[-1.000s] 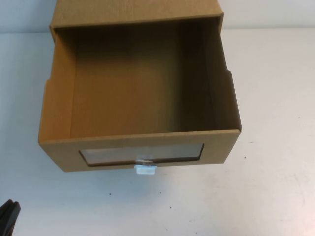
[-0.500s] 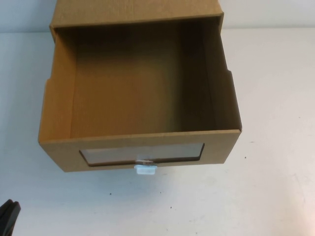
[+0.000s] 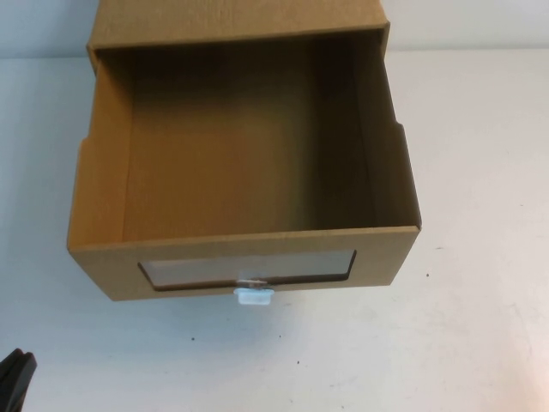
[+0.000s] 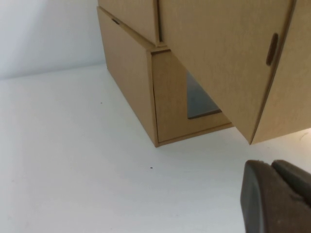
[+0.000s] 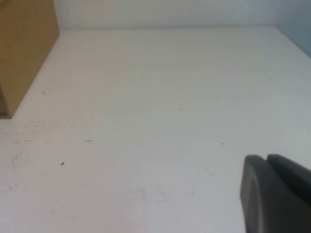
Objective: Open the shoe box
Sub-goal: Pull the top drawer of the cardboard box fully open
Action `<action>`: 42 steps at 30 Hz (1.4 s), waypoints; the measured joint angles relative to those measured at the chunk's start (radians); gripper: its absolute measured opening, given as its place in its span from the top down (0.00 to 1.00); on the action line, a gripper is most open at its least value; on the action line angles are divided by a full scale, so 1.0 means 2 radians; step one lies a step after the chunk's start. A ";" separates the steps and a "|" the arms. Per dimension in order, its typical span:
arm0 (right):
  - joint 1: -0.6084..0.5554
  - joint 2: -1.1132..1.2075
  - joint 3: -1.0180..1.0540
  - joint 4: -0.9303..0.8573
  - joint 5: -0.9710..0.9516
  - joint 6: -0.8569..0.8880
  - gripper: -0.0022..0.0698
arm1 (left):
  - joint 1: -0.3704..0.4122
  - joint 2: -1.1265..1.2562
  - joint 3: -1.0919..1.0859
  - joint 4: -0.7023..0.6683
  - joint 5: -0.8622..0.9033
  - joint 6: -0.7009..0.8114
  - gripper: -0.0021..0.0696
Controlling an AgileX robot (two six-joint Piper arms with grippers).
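The brown cardboard shoe box (image 3: 240, 249) stands in the middle of the table, its drawer slid out of the outer sleeve (image 3: 232, 21) toward me and showing nothing inside. The drawer's front panel has a clear window (image 3: 249, 268) and a small pale blue pull tab (image 3: 254, 296). My left gripper (image 3: 15, 376) sits at the near left corner, well short of the box, shut and holding nothing. From the left wrist view the box (image 4: 131, 73) is seen from its side, beyond the left gripper (image 4: 269, 165). My right gripper (image 5: 266, 159) is shut, with nothing in it, over bare table right of the box (image 5: 24, 48).
White table (image 3: 480, 257) surrounds the box on the left, right and near sides. A pale wall runs behind the box at the table's far edge.
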 joint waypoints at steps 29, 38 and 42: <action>0.000 0.000 0.000 0.153 0.047 -0.206 0.99 | 0.000 0.000 0.000 0.000 0.000 0.000 0.98; 0.000 0.000 0.000 0.153 0.047 -0.206 0.99 | 0.000 0.000 0.000 0.000 0.000 0.000 0.98; 0.000 0.000 0.000 0.153 0.047 -0.206 0.99 | 0.000 0.000 0.000 0.000 0.000 0.000 0.98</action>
